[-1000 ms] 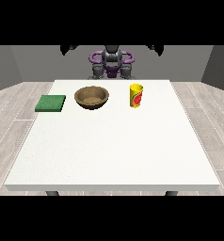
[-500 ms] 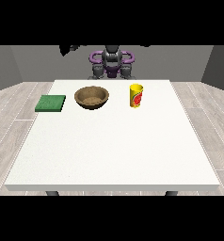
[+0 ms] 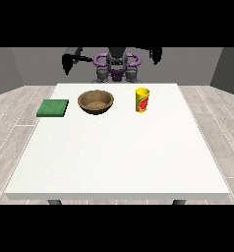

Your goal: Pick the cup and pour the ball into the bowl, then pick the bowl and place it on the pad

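A yellow cup (image 3: 142, 100) with a red mark stands upright on the white table (image 3: 119, 147), right of centre near the far edge. A brown wooden bowl (image 3: 96, 102) sits to its left. A flat green pad (image 3: 53, 108) lies further left. The ball does not show. The hand at the view's left (image 3: 68, 62) hangs raised above the table's far left corner, well away from everything. The hand at the view's right (image 3: 157, 54) is raised high behind the cup, partly cut by the upper band. Neither hand holds anything.
The robot's torso (image 3: 117, 66) stands behind the table's far edge. Wooden floor surrounds the table on both sides.
Both hands have come lower into view. Cup, bowl and pad have not moved.
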Controlling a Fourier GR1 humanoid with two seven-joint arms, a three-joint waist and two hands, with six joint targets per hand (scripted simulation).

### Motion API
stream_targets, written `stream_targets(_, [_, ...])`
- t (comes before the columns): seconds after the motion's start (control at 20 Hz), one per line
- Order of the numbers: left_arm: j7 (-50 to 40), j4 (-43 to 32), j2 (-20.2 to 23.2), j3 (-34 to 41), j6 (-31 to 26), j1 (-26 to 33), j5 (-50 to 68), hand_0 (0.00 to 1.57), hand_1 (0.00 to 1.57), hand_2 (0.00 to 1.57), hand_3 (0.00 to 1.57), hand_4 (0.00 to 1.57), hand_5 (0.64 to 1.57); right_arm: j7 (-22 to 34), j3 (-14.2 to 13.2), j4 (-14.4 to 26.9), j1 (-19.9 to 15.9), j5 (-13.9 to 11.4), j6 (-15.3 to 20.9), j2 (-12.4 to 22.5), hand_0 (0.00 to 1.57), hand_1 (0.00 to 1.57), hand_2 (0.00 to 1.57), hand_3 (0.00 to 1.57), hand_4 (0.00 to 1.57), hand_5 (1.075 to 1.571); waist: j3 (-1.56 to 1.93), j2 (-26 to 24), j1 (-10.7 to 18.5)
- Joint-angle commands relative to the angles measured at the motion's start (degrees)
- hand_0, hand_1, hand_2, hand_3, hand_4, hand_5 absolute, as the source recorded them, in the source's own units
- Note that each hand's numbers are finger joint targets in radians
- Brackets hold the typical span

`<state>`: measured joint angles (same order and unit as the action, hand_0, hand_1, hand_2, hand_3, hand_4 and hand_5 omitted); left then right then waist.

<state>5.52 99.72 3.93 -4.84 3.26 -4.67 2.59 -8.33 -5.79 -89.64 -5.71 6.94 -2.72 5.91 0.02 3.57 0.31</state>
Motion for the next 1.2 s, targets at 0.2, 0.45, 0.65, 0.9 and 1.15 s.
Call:
stream_targets(0.2, [10.13, -14.83, 3.2, 7.9, -1.29, -9.05, -0.72, 0.0, 0.0, 0.0, 0.0, 0.0, 1.252, -3.76, -2.64, 5.95, -7.29, 1.66, -3.51, 3.04, 0.0, 0.0, 0.0, 0.0, 0.0, 1.561, -0.03, 7.46, -2.3])
stream_targets(0.45, [14.37, -24.05, 3.84, 10.31, -1.64, -13.86, -1.03, 0.0, 0.0, 0.0, 0.0, 0.0, 1.245, -5.34, -5.51, 10.32, -10.51, 2.72, -4.6, 5.33, 0.0, 0.0, 0.0, 0.0, 0.0, 1.561, -0.03, 7.86, -3.56])
stream_targets(0.65, [19.16, -28.91, 0.77, 8.93, 3.55, -14.75, -5.48, 0.0, 0.0, 0.0, 0.0, 0.0, 1.236, -7.33, -5.58, 14.26, -10.47, 2.57, -7.31, 6.79, 0.0, 0.0, 0.0, 0.0, 0.0, 1.562, -0.03, 7.86, -4.6])
stream_targets(0.9, [26.38, -36.8, -0.37, 10.65, 3.96, -14.8, -4.79, 0.0, 0.0, 0.0, 0.0, 0.0, 1.238, -12.37, -7.74, 17.77, -9.49, 4.13, -9.86, 7.7, 0.0, 0.0, 0.0, 0.0, 0.0, 1.563, -0.03, 8.74, -5.21])
stream_targets(1.15, [35.04, -47.4, 0.64, 15.11, 4.05, -20.14, -2.95, 0.0, 0.0, 0.0, 0.0, 0.0, 1.271, -11.01, -7.67, 16.38, -11.04, 5.08, -12.32, 9.72, 0.0, 0.0, 0.0, 0.0, 0.0, 1.559, -0.06, 12.29, -8.07])
